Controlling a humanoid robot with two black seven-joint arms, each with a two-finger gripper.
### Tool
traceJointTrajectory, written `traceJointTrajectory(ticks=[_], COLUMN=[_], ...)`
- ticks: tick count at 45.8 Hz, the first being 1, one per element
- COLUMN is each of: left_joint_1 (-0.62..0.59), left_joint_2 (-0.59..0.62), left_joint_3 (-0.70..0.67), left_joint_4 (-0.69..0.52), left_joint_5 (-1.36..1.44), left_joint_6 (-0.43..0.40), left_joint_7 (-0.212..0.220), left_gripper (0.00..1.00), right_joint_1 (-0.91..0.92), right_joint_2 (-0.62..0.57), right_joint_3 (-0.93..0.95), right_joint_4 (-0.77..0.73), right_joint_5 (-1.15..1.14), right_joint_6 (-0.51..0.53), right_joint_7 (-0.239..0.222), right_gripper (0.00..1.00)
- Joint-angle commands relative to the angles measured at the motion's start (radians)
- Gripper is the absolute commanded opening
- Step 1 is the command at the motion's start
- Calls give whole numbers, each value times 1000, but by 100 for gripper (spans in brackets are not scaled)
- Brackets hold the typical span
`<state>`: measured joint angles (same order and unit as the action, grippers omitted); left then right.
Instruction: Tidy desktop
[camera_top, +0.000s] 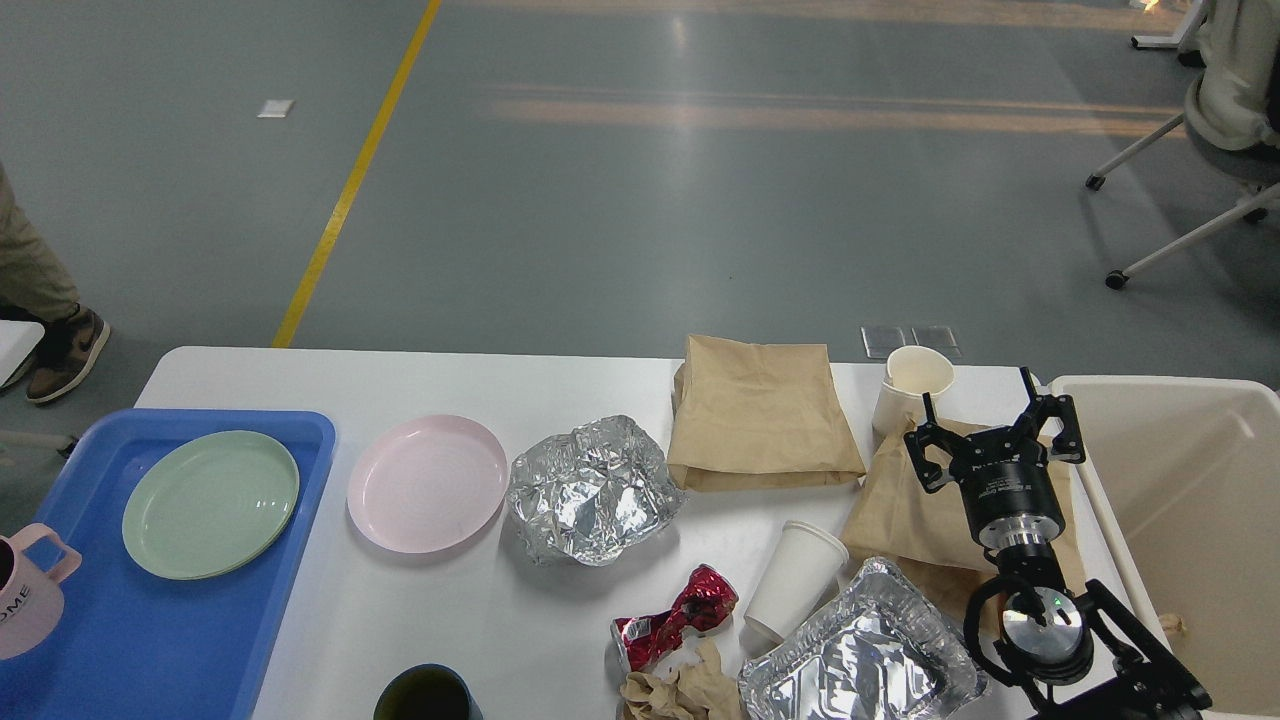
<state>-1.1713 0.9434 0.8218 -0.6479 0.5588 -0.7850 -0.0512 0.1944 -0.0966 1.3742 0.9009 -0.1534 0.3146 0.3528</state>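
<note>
— White table (560, 385), rounded corners: spans most of the view, near half. Contents, left side?
— Blue tray (150, 640) over the left edge; green plate (210, 502) inside, far end. Pink mug (28, 590) at the tray's left margin, cut by the frame. Pink plate (428, 482) just right of the tray, on bare table.
— Centre?
— Crumpled foil (592, 490) beside the pink plate. Brown paper bag (762, 412), flat, farther right. Crushed red can (675, 615) near the front edge; wadded brown paper (685, 690) touching it. Dark cup (428, 695) at the near edge, partly cut off.
— Right side?
— White paper cup (795, 580) tipped on its side, beside a foil container (862, 660). Second paper cup (915, 385) upright at the far edge. Second brown bag (915, 520) under the right hand (995, 430). Beige bin (1185, 520) past the table's right end.
— Hands?
— Right hand: released, fingers spread, nothing grasped, above the second bag. Left hand: out of frame.
</note>
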Motion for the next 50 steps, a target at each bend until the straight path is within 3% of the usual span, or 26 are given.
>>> traceJointTrajectory(ticks=[1,8,24,30,33,37,42,47,50], left_joint_1=[65,113,153,154,154,154,177,180,182], left_joint_2=[-6,-55,-57,-41,-41,-41,-40,-34,-34], left_joint_3=[-35,-43,-73,-75,-76,-76,-76,-76,-76], left_joint_4=[46,96,94,94,94,93,88,83,82], left_joint_5=[3,3,3,0,-10,-34,-89,-126,-135], left_joint_6=[26,56,56,64,84,115,136,135,135], left_joint_7=[-19,-55,-55,-56,-56,-59,-58,-59,-59], left_gripper=[5,5,8,15,25,49,68,80,83], right_joint_1=[0,0,0,0,0,0,0,0,0], right_joint_2=[0,0,0,0,0,0,0,0,0], right_joint_3=[0,0,0,0,0,0,0,0,0], right_joint_4=[0,0,0,0,0,0,0,0,0], right_joint_5=[0,0,0,0,0,0,0,0,0], right_joint_6=[0,0,0,0,0,0,0,0,0], right_joint_7=[0,0,0,0,0,0,0,0,0], right_gripper=[100,100,100,100,100,100,100,100,100])
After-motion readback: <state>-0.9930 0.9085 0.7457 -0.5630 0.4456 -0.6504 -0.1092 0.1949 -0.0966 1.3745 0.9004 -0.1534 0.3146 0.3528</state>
